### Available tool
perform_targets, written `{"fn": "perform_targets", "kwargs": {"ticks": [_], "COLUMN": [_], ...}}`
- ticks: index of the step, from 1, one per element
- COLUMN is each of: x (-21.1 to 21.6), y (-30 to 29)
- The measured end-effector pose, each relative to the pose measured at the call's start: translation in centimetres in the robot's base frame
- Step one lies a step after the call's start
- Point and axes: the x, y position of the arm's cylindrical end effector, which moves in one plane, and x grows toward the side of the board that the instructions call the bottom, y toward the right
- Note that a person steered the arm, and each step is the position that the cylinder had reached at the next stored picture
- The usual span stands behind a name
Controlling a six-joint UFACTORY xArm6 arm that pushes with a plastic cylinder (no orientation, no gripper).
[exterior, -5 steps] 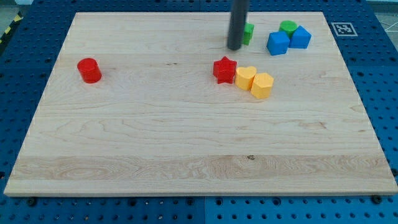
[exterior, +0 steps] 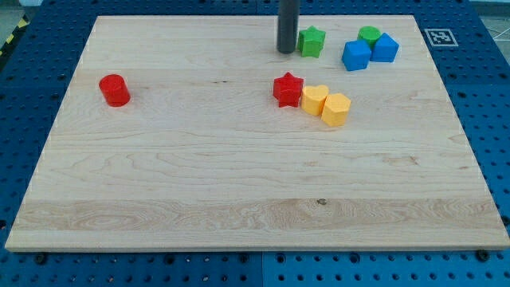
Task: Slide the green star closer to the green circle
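The green star [exterior: 311, 41] lies near the view's top, right of centre. The green circle [exterior: 369, 34] sits further right at the view's top, tucked behind two blue blocks. My tip [exterior: 286, 51] is just left of the green star, with a small gap between them. The rod rises straight up out of the view's top.
Two blue blocks [exterior: 356, 55] [exterior: 385, 48] stand at the green circle's front left and front right. A red star [exterior: 288, 89] and two yellow blocks [exterior: 315, 100] [exterior: 335, 109] cluster below the green star. A red cylinder [exterior: 115, 90] is at the view's left.
My tip has moved left and slightly up, from in front of the green star to its left side. The green star now shows in full. No block has moved.
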Motion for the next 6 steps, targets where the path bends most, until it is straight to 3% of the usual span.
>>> {"fn": "perform_targets", "kwargs": {"ticks": [1,3,6], "x": [0.1,-0.3,-0.8], "y": [2.2,-1.8,5.1]}}
